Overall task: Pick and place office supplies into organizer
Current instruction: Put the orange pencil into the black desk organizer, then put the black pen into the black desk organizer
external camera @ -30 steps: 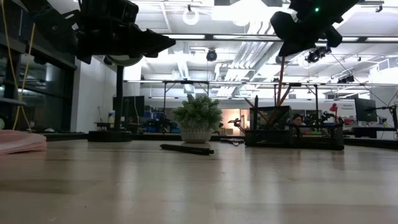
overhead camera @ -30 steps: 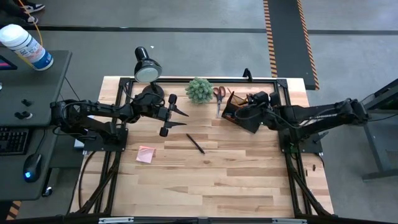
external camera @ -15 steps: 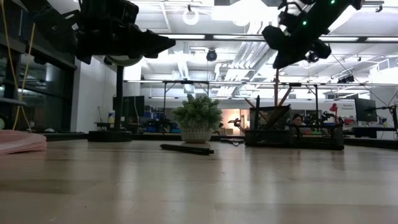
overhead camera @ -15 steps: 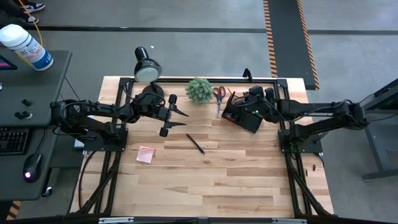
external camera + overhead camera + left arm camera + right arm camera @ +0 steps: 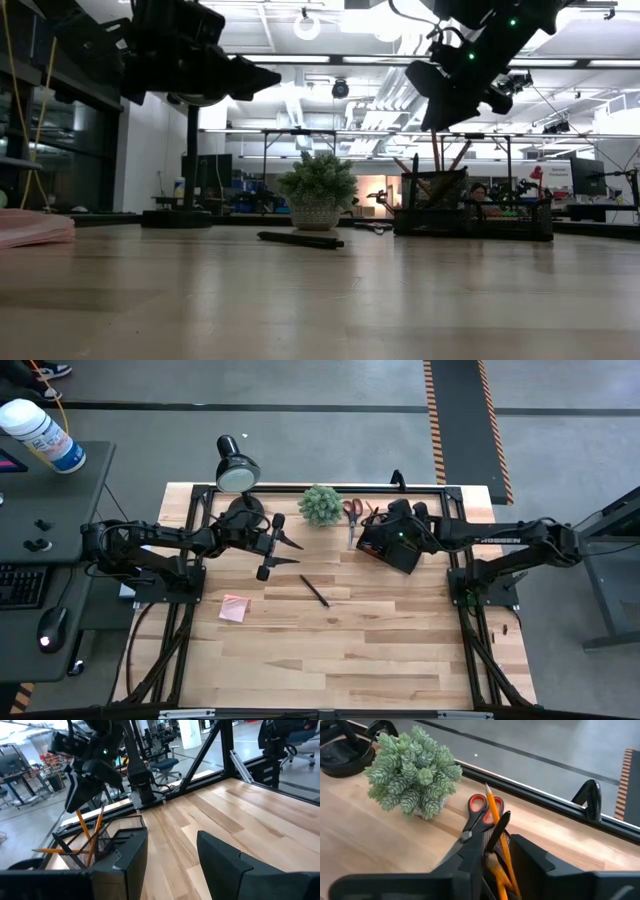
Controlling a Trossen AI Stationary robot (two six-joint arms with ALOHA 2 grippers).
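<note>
High view, step in hand: the right pincer (image 5: 383,532) hangs over the organizer (image 5: 385,545) at the far right of the table (image 5: 330,650), so the step looks like dropping a pencil into it.
High view, left arm: the left pincer (image 5: 285,546) waits above the left-centre of the table, near the lamp (image 5: 237,470).
High view, supplies left out: a black pen (image 5: 314,590) lies mid-table, a pink sticky-note pad (image 5: 235,608) near the left edge, and red-handled scissors (image 5: 352,515) between the plant (image 5: 320,505) and the organizer.
Low view, right pincer: it sits just above the pencils (image 5: 435,160) standing in the organizer (image 5: 470,215); whether it grips one cannot be told here.
Left wrist view, left pincer: its two fingers (image 5: 220,865) stand wide apart with nothing between them; orange pencils (image 5: 90,832) lean inside the mesh organizer (image 5: 107,845) under the other arm.
Right wrist view, right pincer: its fingers (image 5: 530,857) are partly parted around an orange pencil (image 5: 495,820) whose lower end is in the organizer; the grip looks loosened, though contact cannot be ruled out.
Next move, judged: lift the right pincer straight up clear of the pencil tips, then go to the pen or the scissors.
Change from earlier: the right pincer has shifted leftward over the organizer and come lower, and its fingers have begun to part; the left arm and the loose supplies have not moved.
</note>
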